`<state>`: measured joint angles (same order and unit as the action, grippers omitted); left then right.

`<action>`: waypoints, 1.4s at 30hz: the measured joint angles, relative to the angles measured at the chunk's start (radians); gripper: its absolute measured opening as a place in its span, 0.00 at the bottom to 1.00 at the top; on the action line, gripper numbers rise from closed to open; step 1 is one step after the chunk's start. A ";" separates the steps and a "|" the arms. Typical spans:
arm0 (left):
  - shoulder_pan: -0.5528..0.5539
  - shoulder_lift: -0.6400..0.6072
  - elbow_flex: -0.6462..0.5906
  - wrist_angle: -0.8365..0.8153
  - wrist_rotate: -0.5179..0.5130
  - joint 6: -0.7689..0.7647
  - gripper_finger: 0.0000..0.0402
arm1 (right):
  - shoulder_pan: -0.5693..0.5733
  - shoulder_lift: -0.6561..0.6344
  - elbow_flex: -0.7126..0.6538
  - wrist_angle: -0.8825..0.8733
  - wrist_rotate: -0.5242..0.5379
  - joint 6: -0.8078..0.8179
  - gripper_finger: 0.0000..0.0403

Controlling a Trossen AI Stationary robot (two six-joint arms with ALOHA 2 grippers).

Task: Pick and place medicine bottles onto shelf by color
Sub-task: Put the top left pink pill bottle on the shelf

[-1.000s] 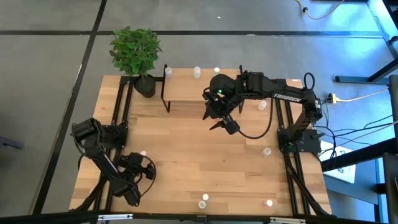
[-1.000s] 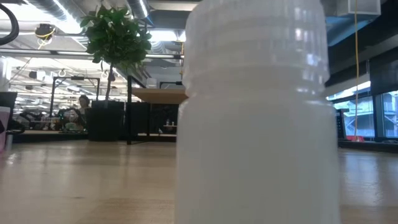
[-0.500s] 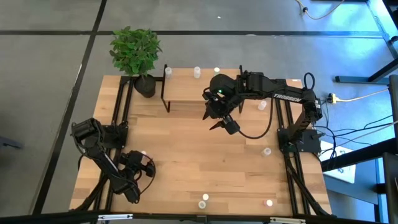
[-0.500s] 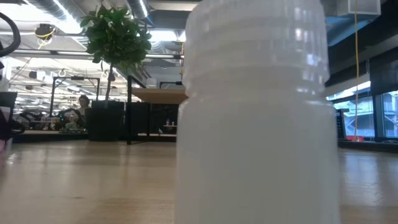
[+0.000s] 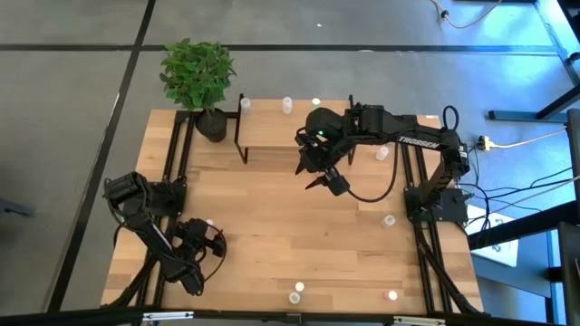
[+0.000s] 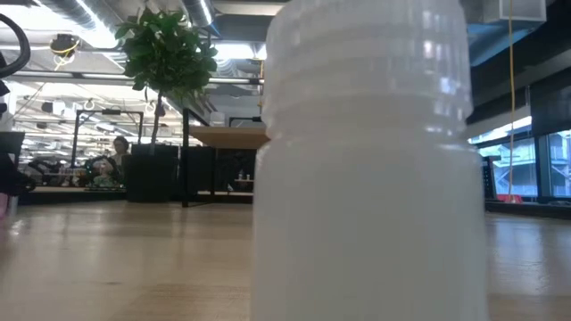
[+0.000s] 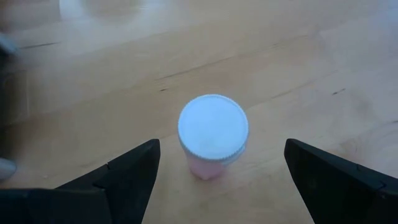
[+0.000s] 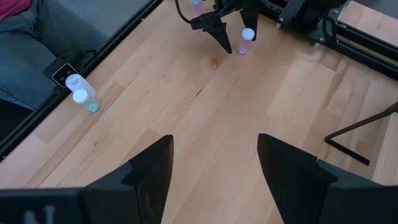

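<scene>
A small medicine bottle [image 7: 212, 134] with a white cap and a pinkish body stands upright on the wooden table, near its left side [image 5: 208, 223]. My left gripper [image 7: 221, 144] is low over the table [image 5: 214, 237] and open, one finger on each side of this bottle and both clear of it. My right gripper [image 5: 313, 177] hangs open and empty above the table's middle [image 8: 214, 149], just in front of the shelf [image 5: 281, 136]. The shelf is a light-wood board on a black frame at the far side. Other bottles stand scattered on the table.
A potted plant [image 5: 204, 86] stands at the far left corner beside the shelf. Bottles stand at the far edge [image 5: 287, 104], on the right [image 5: 389, 219] and at the near edge [image 5: 296, 292]. One whitish bottle [image 6: 370, 160] fills the low view. Bare wood lies mid-table.
</scene>
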<state>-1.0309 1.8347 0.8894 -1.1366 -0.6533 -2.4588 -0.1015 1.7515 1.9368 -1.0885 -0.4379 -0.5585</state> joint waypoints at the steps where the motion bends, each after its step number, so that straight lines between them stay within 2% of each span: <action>1: 0.000 0.000 0.000 0.000 0.000 0.000 0.84 | 0.000 0.000 0.000 0.000 0.000 0.000 0.59; 14: 0.000 0.000 0.000 0.016 -0.016 0.001 0.81 | 0.000 0.000 0.000 0.000 0.000 0.000 0.59; 42: 0.001 0.000 0.000 -0.001 -0.019 0.002 0.51 | 0.000 0.000 0.000 0.000 0.000 0.000 0.59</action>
<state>-1.0298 1.8347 0.8894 -1.1372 -0.6720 -2.4565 -0.1015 1.7515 1.9368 -1.0882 -0.4379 -0.5585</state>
